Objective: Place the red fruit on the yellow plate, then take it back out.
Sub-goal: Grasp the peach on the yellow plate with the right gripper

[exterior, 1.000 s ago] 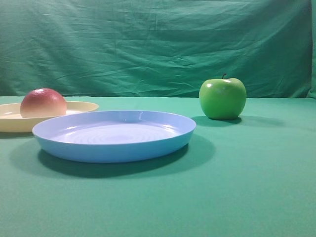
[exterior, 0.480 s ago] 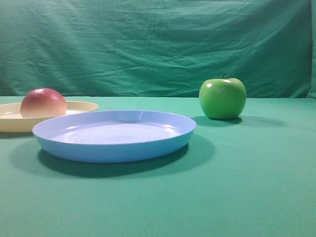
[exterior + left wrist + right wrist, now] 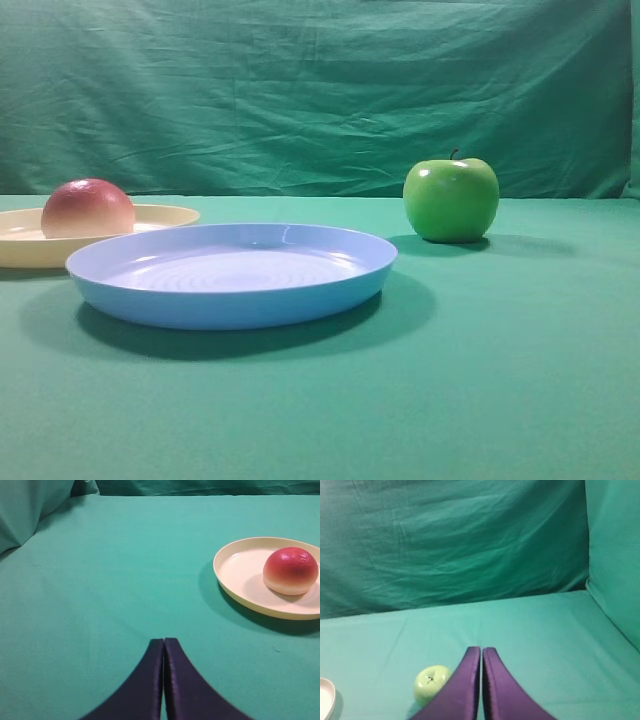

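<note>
The red fruit [image 3: 87, 208] rests on the yellow plate [image 3: 165, 216] at the far left of the exterior view. From the left wrist camera the same red fruit [image 3: 290, 571] sits toward the right side of the yellow plate [image 3: 235, 570], well ahead and to the right of my left gripper [image 3: 164, 641]. That gripper is shut with nothing between its dark fingers. My right gripper [image 3: 481, 650] is also shut and empty, held above the cloth. Neither gripper shows in the exterior view.
A light blue plate [image 3: 340, 286] with ridged rings lies in front of the yellow one. A glossy green apple [image 3: 451, 199] stands at the right; it also shows as the green apple [image 3: 431, 683] left of my right fingers. Green cloth covers table and backdrop.
</note>
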`<action>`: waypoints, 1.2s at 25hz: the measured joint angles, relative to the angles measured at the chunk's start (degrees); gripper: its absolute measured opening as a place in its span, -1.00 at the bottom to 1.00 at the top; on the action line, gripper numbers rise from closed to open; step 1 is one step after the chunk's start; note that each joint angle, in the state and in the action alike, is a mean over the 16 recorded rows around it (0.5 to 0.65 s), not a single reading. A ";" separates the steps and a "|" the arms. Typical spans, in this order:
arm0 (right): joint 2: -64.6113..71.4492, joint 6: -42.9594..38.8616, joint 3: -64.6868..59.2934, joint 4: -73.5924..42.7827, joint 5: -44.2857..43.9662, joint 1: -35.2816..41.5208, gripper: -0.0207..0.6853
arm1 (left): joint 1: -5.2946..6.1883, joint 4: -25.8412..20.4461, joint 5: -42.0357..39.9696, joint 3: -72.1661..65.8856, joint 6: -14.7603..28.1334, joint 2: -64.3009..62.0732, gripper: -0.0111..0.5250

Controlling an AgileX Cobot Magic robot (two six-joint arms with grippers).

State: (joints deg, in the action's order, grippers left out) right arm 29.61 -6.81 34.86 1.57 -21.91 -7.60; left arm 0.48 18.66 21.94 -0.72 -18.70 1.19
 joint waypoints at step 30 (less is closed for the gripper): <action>42.06 21.74 26.51 8.42 -8.28 -21.74 -0.94 | 0.00 0.00 0.00 0.00 0.00 0.00 -0.96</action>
State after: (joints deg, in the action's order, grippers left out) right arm 71.67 14.92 61.37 9.99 -30.18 -29.34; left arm 0.48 18.66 21.94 -0.72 -18.70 1.19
